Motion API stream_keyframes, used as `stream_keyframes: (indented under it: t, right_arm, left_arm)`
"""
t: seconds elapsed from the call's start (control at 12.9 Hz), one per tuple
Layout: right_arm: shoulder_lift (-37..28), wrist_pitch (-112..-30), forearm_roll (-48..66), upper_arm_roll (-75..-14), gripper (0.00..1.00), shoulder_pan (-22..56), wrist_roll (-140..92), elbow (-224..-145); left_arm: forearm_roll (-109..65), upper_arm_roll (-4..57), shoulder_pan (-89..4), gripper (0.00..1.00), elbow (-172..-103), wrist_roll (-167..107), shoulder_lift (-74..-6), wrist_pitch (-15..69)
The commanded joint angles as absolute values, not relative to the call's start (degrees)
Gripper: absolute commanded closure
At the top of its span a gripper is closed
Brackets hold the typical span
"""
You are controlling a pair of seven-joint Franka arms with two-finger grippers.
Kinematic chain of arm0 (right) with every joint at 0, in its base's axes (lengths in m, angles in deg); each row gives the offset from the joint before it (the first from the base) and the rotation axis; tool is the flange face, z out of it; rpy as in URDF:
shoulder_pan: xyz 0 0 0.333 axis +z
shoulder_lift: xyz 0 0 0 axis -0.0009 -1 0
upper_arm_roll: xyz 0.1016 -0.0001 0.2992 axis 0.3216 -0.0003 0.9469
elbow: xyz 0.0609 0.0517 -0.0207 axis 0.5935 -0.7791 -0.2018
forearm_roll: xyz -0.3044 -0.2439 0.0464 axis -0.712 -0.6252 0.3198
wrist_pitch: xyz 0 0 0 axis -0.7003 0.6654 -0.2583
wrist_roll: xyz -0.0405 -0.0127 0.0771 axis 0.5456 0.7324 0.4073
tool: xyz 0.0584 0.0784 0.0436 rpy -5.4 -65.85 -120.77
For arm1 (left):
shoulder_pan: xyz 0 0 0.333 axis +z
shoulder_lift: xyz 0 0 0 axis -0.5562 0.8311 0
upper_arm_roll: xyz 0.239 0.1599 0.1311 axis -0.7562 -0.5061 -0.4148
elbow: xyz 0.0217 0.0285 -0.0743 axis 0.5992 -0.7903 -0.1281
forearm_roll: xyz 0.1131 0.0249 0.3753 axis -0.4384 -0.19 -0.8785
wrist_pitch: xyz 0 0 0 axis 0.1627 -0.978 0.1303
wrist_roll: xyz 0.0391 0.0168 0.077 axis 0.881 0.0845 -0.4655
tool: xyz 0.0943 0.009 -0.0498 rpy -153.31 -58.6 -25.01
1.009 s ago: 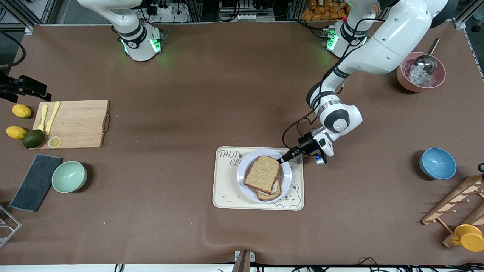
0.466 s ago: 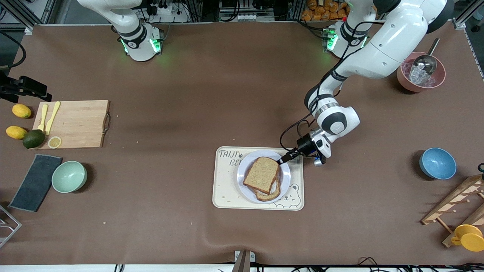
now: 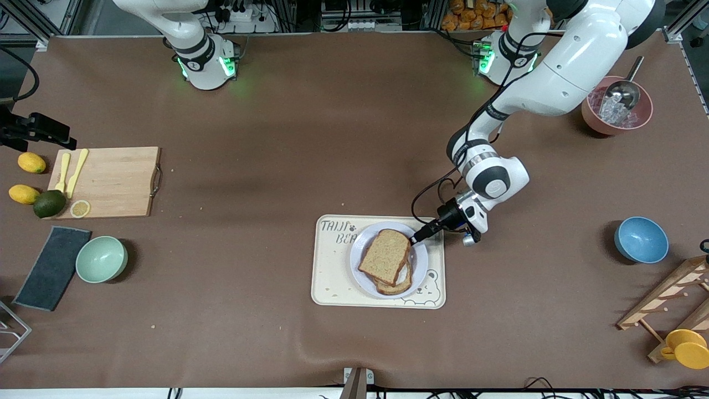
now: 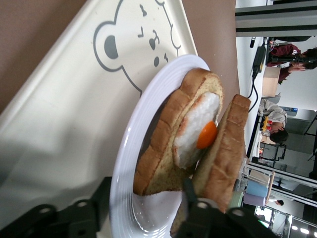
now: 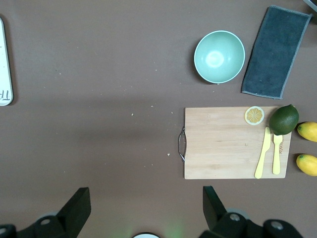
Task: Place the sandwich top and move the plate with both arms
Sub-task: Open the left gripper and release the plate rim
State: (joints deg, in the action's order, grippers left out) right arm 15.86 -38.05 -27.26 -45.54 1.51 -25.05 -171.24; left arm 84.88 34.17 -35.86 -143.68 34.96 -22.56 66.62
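Observation:
The sandwich top lies tilted on the egg slice on the lavender-white plate, which sits on the cream bear tray. My left gripper is low at the plate's edge on the side toward the left arm's base. In the left wrist view it is open, its jaws either side of the plate rim. The top slice leans against the fried egg. My right gripper is open and empty high over the table, at the left edge of the front view.
A cutting board with lemons and an avocado, a mint bowl and a dark cloth lie toward the right arm's end. A blue bowl, a pink bowl of ice and a wooden rack are toward the left arm's end.
The top slice has come down lower onto the egg slice. The left gripper has sunk slightly at the plate's edge. The plate has shifted a little.

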Motion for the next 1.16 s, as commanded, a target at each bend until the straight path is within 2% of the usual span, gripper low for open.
stream_keyframes:
  t: [0.0, 1.09]
  right_arm:
    - [16.04, -38.08, -28.12, -45.55, 0.0, 1.54, -24.21, -171.53]
    - [16.12, -38.08, -27.15, -45.55, 0.0, 1.54, -24.38, -171.53]
  left_arm:
    - [87.36, 34.46, -36.34, 0.0, -143.44, 35.88, -24.18, 69.98]
    - [88.77, 35.6, -35.37, 0.0, -143.8, 35.44, -29.19, 76.58]
